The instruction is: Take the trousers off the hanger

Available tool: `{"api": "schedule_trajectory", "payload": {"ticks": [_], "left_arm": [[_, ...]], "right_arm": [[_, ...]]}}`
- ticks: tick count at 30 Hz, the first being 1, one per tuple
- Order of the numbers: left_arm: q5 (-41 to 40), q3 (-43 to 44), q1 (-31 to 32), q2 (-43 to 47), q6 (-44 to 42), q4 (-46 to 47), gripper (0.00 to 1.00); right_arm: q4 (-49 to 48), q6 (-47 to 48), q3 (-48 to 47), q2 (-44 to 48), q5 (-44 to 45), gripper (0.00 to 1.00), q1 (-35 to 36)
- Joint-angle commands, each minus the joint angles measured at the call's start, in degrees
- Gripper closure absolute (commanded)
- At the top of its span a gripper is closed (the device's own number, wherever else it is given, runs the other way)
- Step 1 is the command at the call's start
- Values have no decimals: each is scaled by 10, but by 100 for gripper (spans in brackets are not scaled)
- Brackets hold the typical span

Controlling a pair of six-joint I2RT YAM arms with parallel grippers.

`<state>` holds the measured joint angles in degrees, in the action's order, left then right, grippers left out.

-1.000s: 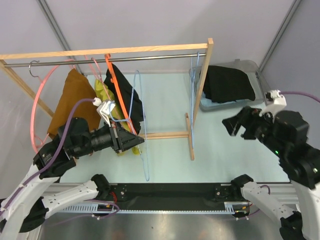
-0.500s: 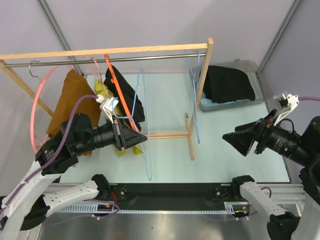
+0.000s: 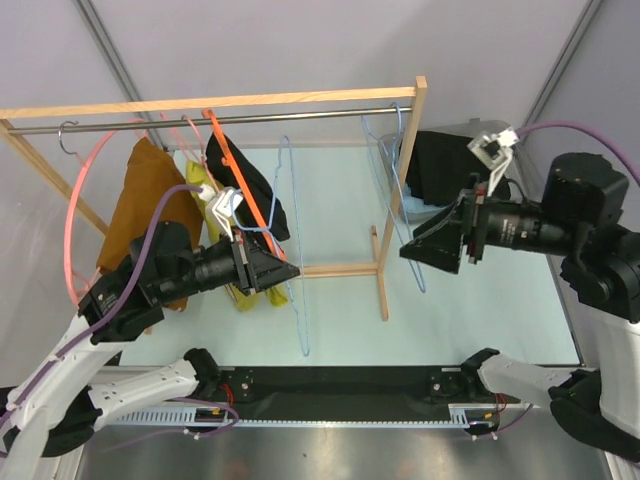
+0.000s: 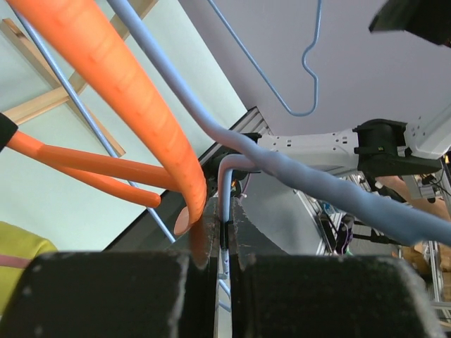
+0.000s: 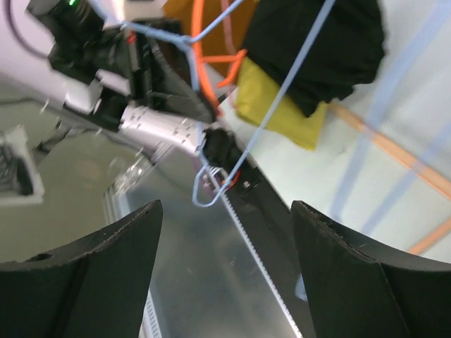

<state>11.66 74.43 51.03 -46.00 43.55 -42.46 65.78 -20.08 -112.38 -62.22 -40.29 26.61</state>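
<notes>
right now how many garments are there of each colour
brown garment: 1
yellow garment: 1
black garments: 2 (hanging black garment, lying black garment at far right)
light blue garment: 1
total: 5

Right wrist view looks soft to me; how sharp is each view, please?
Right wrist view: blurred in places, right fingers dark and clean-edged. Left wrist view: left fingers out of focus, orange hanger and blue hanger sharper. Top external view: crisp, evenly lit.
</notes>
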Motion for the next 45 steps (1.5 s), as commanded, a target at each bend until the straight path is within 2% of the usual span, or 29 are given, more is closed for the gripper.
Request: {"api": "schedule_trajectory", "payload": {"ticks": [1, 2, 3, 4, 5, 7, 10, 18, 24, 25, 27, 33, 36, 37, 38, 39, 41, 42, 43, 45], "left_arm": [[-12, 10, -1, -8, 10, 31, 100], [-14, 9, 0, -9, 10, 31, 99], [-15, 9, -1, -10, 10, 32, 100], [-17, 8, 0, -9, 12, 31, 99], [-18, 10, -1, -10, 12, 32, 100], [-18, 13, 0, -12, 17, 31, 100], [-11, 16, 0, -11, 21, 32, 100], [-3, 15, 0, 8, 28, 35, 100], [7, 13, -1, 20, 31, 34, 100], [10, 13, 0, 23, 32, 35, 100], [13, 10, 0, 26, 35, 38, 100], [23, 1, 0, 34, 40, 48, 99], [26, 2, 0, 37, 37, 48, 100], [25, 1, -1, 40, 36, 48, 100], [25, 0, -1, 44, 35, 48, 100], [24, -2, 0, 47, 31, 50, 99], [21, -10, 0, 58, 26, 53, 93], [21, -12, -1, 63, 22, 55, 86], [19, -19, 0, 69, 20, 55, 72], [10, -27, 0, 88, 14, 56, 63]], "right_arm": [[-71, -33, 14, -4, 152, 22, 138], [-74, -35, 19, -8, 199, 22, 231], [-75, -34, 20, -25, 253, 22, 296], [-75, -32, 12, -32, 370, 22, 353], [-76, -31, 6, -41, 427, 21, 452], [-85, -36, 1, -62, 520, 21, 506], [-119, -47, 26, -76, 558, 23, 563], [-208, -80, 151, -99, 619, 34, 598], [-311, -98, 230, -82, 608, 43, 597], [-332, -101, 245, -80, 606, 49, 597], [-351, -106, 255, -79, 592, 55, 596], [-420, -118, 283, -93, 566, 61, 598], [-443, -126, 303, -87, 577, 80, 597], [-453, -138, 312, -77, 580, 95, 598], [-463, -144, 322, -70, 586, 100, 597], [-486, -151, 343, -64, 589, 100, 597], [-503, -165, 358, -47, 602, 100, 596], [-516, -168, 371, -40, 609, 100, 597], [-522, -172, 376, -34, 613, 100, 596], [-527, -171, 382, -23, 619, 100, 596]]}}
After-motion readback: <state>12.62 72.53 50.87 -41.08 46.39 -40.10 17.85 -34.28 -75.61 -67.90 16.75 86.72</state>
